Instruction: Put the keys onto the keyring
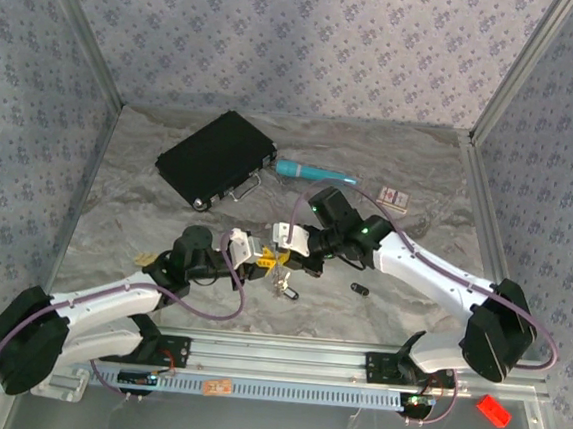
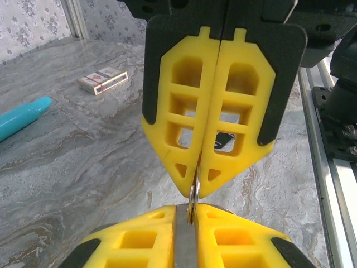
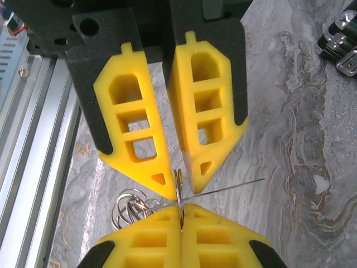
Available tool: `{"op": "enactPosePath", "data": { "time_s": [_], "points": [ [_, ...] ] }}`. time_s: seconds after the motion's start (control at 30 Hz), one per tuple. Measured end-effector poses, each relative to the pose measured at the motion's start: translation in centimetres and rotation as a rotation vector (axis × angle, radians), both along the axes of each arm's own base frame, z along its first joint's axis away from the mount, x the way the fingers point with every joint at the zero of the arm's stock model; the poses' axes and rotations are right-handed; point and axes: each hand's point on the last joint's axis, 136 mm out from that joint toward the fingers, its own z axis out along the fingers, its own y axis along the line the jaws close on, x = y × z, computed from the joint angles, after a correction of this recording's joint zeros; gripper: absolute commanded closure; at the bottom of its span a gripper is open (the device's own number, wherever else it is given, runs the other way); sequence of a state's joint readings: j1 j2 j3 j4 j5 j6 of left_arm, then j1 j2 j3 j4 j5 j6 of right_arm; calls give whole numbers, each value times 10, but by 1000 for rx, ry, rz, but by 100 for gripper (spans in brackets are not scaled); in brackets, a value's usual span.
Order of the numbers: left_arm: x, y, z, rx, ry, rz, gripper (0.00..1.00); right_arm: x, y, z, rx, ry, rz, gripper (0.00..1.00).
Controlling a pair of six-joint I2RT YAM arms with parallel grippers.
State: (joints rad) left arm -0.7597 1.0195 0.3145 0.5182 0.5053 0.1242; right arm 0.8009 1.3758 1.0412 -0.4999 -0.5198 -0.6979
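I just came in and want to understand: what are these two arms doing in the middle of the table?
The two arms meet tip to tip above the table. The right gripper is shut on the thin keyring. The left gripper has its fingers close around the same ring, with a narrow gap, so its grip is unclear. Silvery loops hang beside it. Whether anything is threaded on cannot be seen.

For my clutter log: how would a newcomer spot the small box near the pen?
Start at the black case at the back. Right of it lies the teal pen, then the small box: flat, pale with red marks, unlike either neighbour.
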Motion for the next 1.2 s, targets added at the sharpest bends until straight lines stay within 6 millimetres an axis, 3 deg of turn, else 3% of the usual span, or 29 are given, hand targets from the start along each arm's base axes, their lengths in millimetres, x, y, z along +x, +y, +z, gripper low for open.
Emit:
{"op": "enactPosePath", "data": {
  "time_s": [0.3,0.53,0.63,0.73,0.93,1.03,1.2],
  "points": [
    [-1,0,2,-2,-8,-6,86,-1,3,-4,-54,-9,37,100],
    [-3,-1,2,-3,-8,-24,97,-2,3,-3,-59,-11,43,100],
    [-4,-2,2,-2,-14,-29,100,-2,3,-3,-59,-9,39,77],
    [-4,-2,3,0,-22,-29,100,2,1,0,-21,-12,8,68],
    [-3,-1,1,11,-31,-30,100,26,-44,21,162,-70,-267,65],
    [-3,-1,0,14,-34,-28,100,43,-70,34,257,-123,-497,50],
    [-3,-1,0,16,-38,-29,100,69,-121,38,325,-59,-963,55]
  ]
}}
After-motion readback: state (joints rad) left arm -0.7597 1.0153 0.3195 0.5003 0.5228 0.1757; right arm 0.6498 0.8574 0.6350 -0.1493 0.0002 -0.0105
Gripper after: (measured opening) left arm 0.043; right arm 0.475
